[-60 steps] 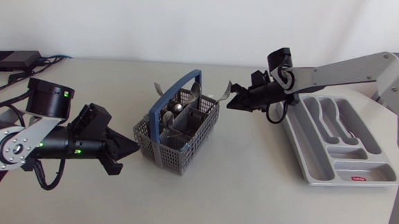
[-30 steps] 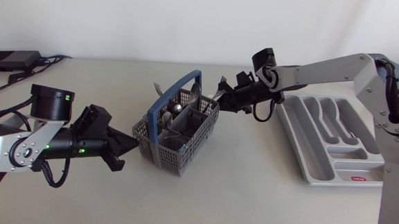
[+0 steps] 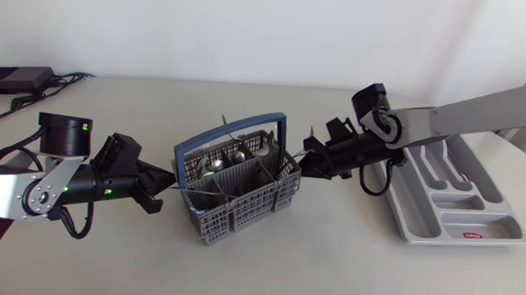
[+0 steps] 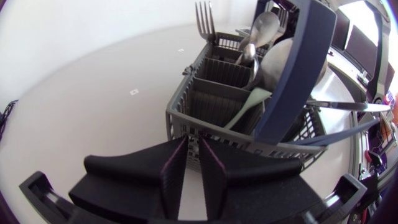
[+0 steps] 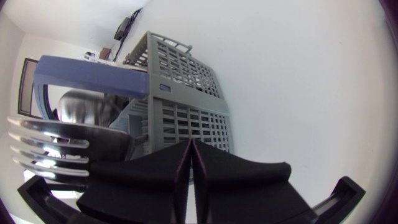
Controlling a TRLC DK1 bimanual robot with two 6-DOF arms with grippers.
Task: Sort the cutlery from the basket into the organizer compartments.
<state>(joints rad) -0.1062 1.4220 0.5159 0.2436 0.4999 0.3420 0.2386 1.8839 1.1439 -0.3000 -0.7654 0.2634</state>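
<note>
Basket (image 3: pixel 241 210) with cutlery (image 3: pixel 230 159) standing in its compartments; the organizer (image 3: pixel 423 226) lies well apart from it, on the right arm's side. Left gripper (image 3: pixel 161 194): fingers drawn almost together (a thin slit remains), tips touching the basket's wall on the side away from the organizer. Right gripper (image 3: pixel 310 162): fingers pressed together just beside the basket's opposite wall, with a fork (image 5: pixel 50 146) close alongside them; whether it is held cannot be told.

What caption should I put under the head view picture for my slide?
Left gripper and right gripper flank the cutlery basket, organizer off to the right.
</note>
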